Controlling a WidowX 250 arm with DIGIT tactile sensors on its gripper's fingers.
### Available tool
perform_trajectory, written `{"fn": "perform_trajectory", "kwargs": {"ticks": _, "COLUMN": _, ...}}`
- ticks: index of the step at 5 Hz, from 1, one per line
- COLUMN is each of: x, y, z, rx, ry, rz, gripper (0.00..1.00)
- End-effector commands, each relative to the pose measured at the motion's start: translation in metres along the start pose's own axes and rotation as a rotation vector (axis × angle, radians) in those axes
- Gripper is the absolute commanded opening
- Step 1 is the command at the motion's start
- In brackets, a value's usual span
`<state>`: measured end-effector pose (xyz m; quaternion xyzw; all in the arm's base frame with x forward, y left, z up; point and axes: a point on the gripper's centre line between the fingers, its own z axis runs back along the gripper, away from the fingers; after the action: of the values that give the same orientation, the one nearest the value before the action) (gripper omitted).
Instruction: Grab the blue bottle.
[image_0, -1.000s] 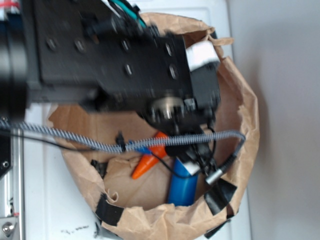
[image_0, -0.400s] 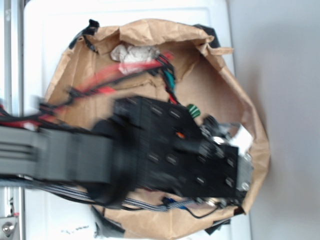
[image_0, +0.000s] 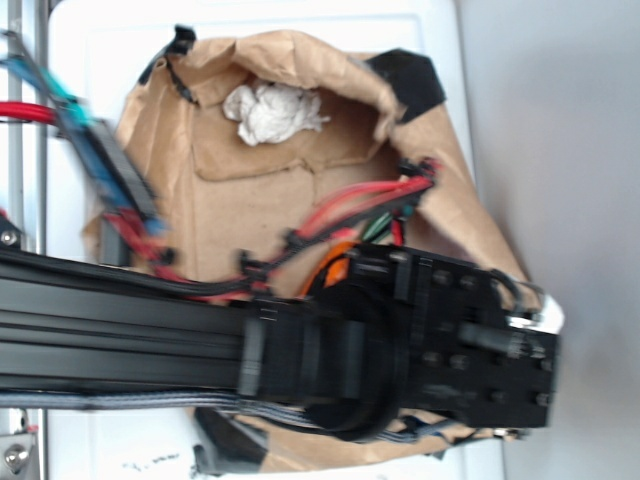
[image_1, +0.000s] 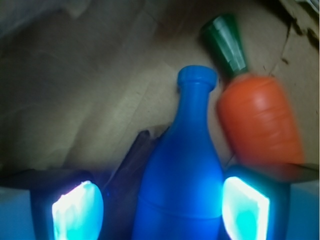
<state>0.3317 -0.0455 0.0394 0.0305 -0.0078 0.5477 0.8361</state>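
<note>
Wrist view: the blue bottle lies on brown paper, neck pointing away, its body between the 2 glowing fingers of the hand. The hand is open; whether the right finger touches the bottle is unclear. An orange carrot lies just right of the neck. Exterior view: the black arm covers the paper bag.

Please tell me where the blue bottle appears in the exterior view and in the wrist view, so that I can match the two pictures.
Exterior: the blue bottle is not visible; the black arm covers that part of the paper bag.
Wrist: the blue bottle stands at the lower centre, between the gripper fingers, neck pointing up.
Shared landmark: the orange carrot, a sliver above the arm in the exterior view.
</note>
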Motion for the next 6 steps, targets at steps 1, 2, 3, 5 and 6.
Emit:
{"fn": "perform_trajectory", "kwargs": {"ticks": 1, "x": 0.026, "y": 0.002, "z": 0.02, "rx": -0.106, "ry": -0.007, "rz": 0.188, "gripper": 0.0}}
{"fn": "perform_trajectory", "kwargs": {"ticks": 2, "x": 0.03, "y": 0.011, "z": 0.029, "rx": -0.132, "ry": 0.013, "rz": 0.167, "gripper": 0.0}}
{"fn": "perform_trajectory", "kwargs": {"ticks": 3, "x": 0.05, "y": 0.016, "z": 0.046, "rx": -0.202, "ry": 0.024, "rz": 0.054, "gripper": 0.0}}
{"fn": "perform_trajectory", "kwargs": {"ticks": 5, "x": 0.084, "y": 0.036, "z": 0.094, "rx": -0.329, "ry": 0.018, "rz": -0.323, "gripper": 0.0}}
{"fn": "perform_trajectory", "kwargs": {"ticks": 6, "x": 0.081, "y": 0.043, "z": 0.118, "rx": -0.325, "ry": -0.056, "rz": -0.559, "gripper": 0.0}}
